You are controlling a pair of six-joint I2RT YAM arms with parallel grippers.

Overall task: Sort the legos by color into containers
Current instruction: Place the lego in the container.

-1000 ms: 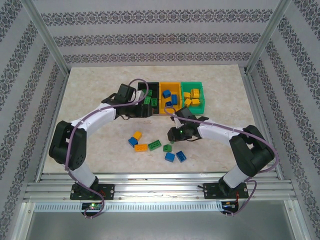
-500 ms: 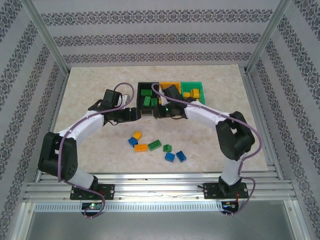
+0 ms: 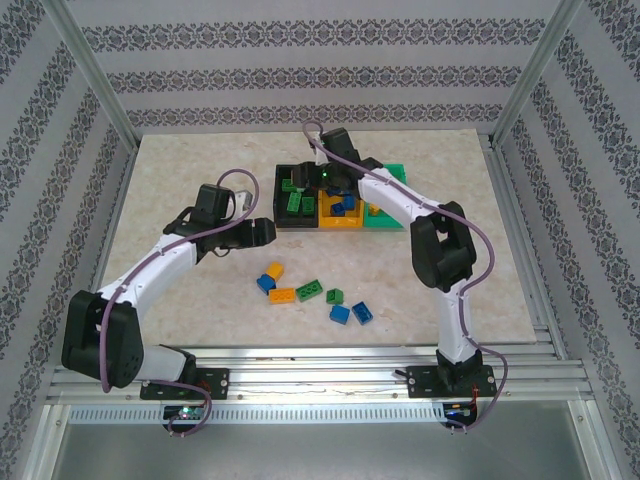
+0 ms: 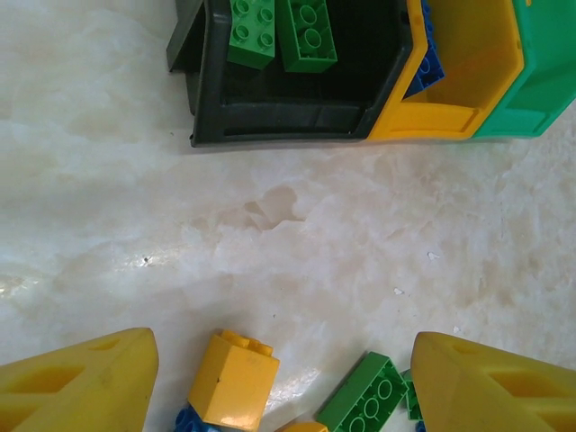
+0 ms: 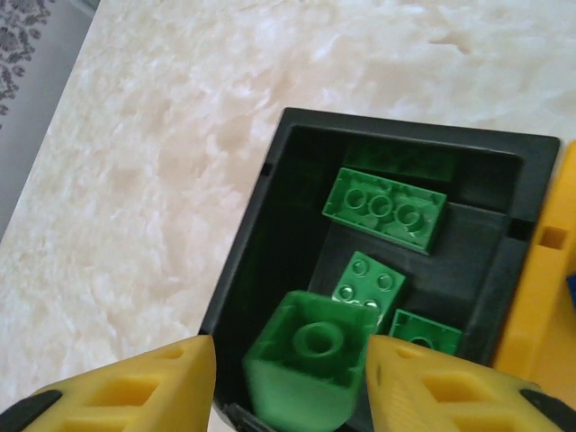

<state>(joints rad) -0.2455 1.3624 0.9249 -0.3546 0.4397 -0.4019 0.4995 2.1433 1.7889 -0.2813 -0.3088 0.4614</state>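
Legos (image 3: 308, 290) are split between the pale marbled table (image 3: 180, 170) and the three bins at its far middle. The left arm (image 3: 160, 260) reaches over the open tabletop. Its left gripper (image 3: 262, 232) hangs with the fingers wide apart and nothing between them, a little beyond the loose pile. The right arm (image 3: 400, 200) stretches out to the bins, and the right gripper (image 5: 288, 346) sits over the black bin (image 5: 261, 270). Its fingers are apart too: there is a sliver of gap between one finger and a green brick (image 5: 301, 369), which is tipped hollow side up between them. The black bin touches the orange-yellow bin (image 3: 340, 222), which touches the green bin (image 3: 385, 222). More green bricks (image 5: 385, 207) lie in the black one and blue bricks (image 3: 345, 205) in the orange-yellow one. Seven loose pieces in blue, green and orange-yellow sit nearer the arms' bases.
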